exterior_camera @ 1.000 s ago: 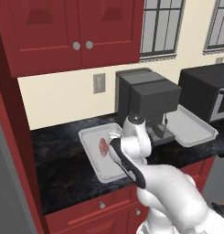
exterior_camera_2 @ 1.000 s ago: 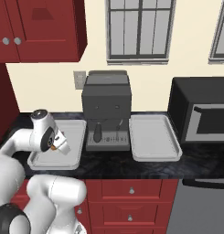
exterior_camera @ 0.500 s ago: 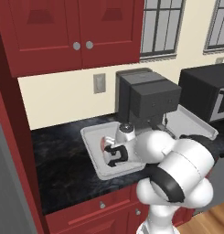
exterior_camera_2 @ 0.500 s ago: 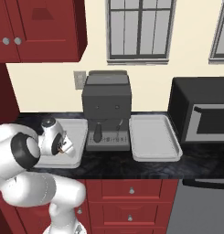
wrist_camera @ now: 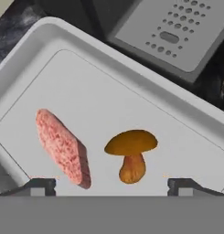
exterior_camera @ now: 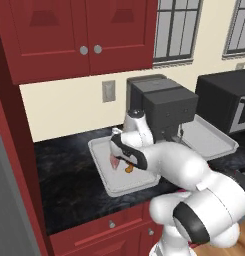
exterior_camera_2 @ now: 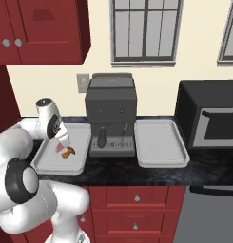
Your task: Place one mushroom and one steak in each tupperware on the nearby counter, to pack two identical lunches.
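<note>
Lifting straight up clears the left tupperware (exterior_camera: 105, 186); in the left base view the steak (exterior_camera: 115, 161) and mushroom (exterior_camera: 129, 169) lie just below the arm-hidden gripper. Right base view: right tupperware (exterior_camera_2: 160, 159) seems unfilled. Hand view: gripper (wrist_camera: 111, 183) apart, mushroom (wrist_camera: 130, 154) between tips.

Red steak (wrist_camera: 63, 146) and brown mushroom (wrist_camera: 130, 153) lie in left tupperware (wrist_camera: 109, 87)
</note>
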Robot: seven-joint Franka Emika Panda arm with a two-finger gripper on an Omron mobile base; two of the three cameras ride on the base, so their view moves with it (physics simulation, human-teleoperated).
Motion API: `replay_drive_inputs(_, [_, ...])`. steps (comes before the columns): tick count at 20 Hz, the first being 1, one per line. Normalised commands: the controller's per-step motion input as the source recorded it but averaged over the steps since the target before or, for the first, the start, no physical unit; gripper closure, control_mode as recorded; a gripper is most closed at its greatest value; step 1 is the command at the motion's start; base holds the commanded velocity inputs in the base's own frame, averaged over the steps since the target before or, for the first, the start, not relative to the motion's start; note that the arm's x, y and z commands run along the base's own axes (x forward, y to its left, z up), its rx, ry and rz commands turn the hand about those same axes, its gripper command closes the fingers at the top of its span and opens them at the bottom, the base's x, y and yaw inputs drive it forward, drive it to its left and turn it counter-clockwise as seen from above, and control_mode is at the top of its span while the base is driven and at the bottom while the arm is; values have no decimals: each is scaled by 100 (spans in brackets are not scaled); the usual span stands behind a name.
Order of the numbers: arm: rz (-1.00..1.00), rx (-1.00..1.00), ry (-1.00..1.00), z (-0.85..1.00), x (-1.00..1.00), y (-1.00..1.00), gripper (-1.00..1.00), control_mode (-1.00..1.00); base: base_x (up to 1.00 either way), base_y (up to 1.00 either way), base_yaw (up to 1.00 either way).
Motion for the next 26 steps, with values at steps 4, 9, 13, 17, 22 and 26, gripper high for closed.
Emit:
replay_drive_inputs(4, [0,12,10,98,-100,12,-100,-100,0,0,0])
replay_drive_inputs(9, [0,2,0,80,-100,0,-100,-100,0,0,0])
replay_drive_inputs(13, [3,-25,-30,81,-100,0,-100,-100,0,0,0])
replay_drive_inputs(17, [0,-2,-6,17,-25,0,-100,100,-75,1,-4])
replay_drive_inputs(22, [0,0,0,0,0,0,-100,100,-100,2,-23])
replay_drive_inputs(26, [0,0,0,0,0,0,-100,100,-100,0,-26])
